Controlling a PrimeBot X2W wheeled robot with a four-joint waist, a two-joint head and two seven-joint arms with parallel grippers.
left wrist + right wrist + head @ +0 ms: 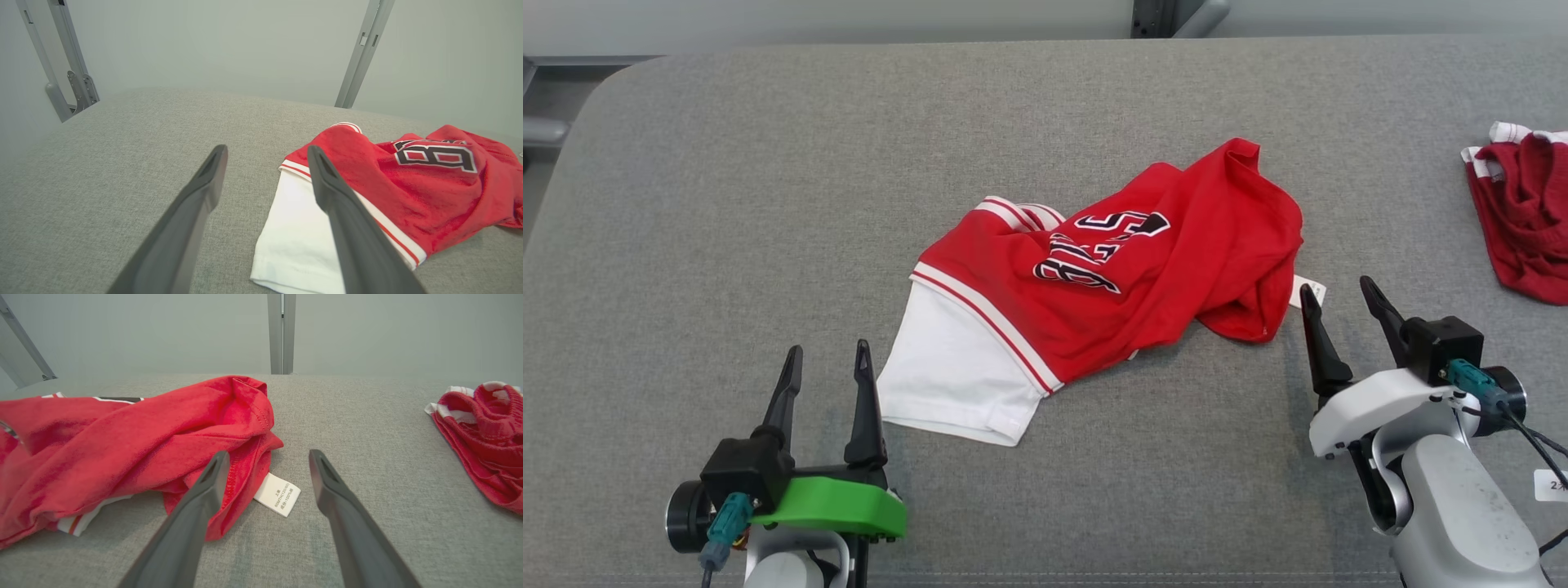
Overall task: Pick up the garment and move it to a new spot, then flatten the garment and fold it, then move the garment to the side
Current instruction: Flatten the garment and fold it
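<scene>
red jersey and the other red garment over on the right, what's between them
Bare grey cushion, seen in the head view; only the white tag of the red jersey and the open right gripper edge into that gap.

**A big grey table in a pale room**

A wide table (727, 204) with grey cloth on top takes up most of the head view. The cloth looks rough and woven. The table's corner at the upper left is round. In the left wrist view, a plain pale wall (204, 41) is behind the table, across the top of the frame. A grey metal post (363, 53) stands at the upper right, and a metal bar (57, 73) leans at the upper left. The light is soft and even.
</scene>
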